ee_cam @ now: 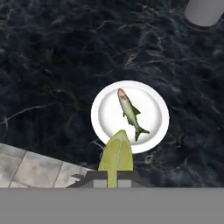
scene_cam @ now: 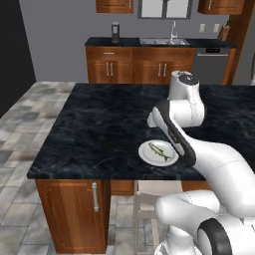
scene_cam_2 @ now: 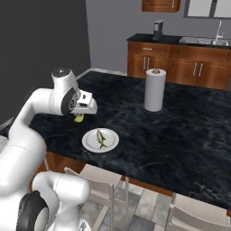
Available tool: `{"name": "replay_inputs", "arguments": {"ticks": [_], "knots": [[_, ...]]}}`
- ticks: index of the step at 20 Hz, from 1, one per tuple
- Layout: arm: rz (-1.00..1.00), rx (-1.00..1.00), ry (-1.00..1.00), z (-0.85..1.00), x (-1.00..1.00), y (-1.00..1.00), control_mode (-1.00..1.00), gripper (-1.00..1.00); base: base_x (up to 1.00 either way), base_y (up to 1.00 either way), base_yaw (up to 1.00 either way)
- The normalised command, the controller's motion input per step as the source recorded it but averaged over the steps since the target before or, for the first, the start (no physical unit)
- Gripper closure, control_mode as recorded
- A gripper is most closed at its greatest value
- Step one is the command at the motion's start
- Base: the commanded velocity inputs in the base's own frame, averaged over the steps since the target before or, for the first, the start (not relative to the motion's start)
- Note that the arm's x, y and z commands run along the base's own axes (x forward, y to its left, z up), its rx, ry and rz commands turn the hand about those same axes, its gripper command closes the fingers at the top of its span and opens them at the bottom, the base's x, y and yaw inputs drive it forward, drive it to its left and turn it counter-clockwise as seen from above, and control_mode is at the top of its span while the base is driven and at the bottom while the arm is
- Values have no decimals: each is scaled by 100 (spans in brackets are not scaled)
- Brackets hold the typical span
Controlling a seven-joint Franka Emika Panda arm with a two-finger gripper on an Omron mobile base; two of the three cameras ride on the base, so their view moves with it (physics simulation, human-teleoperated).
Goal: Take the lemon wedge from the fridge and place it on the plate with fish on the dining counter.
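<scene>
Above the large black marbled stone table with its brown wooden cabinet base, the tiny yellow-green lemon wedge is held aloft, clamped between the closed jaws of the white arm's two-finger gripper. In the hand view the wedge is seen rising from between the finger tips, its pointed end lying over the near rim of the small round white plate below. In the right base view a sliver of the wedge is seen under the hand, above the table and off to one side of the plate, not yet over its middle.

The slim greenish-grey fish is lying across the middle of the plate, and bare white surface is left on both sides of it. A tall grey paper-towel roll is standing further along the table, well apart from the plate.

The fetching part of the task can be judged as done: the wedge is gripped and has been brought to the dining table, with the plate directly in front of the hand. What is left is judged to be short: the hand is to be carried over the plate, lowered near the bare white part beside the fish, and the jaws opened so that the wedge is set down on the plate rather than on the stone top
</scene>
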Motion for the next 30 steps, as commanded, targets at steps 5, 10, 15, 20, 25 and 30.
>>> {"name": "replay_inputs", "arguments": {"ticks": [5,10,15,20,25,30], "knots": [[6,1,6,-36,94,1,-100,100,0,0,0],[9,0,18,-45,42,9,-100,100,0,0,0],[11,-1,19,-53,2,13,-100,100,0,0,0],[9,-2,6,-44,2,1,-100,100,0,0,0],[7,-5,0,-50,0,0,-100,100,0,0,0],[5,-3,-1,-26,0,-8,-100,100,0,0,0]]}}
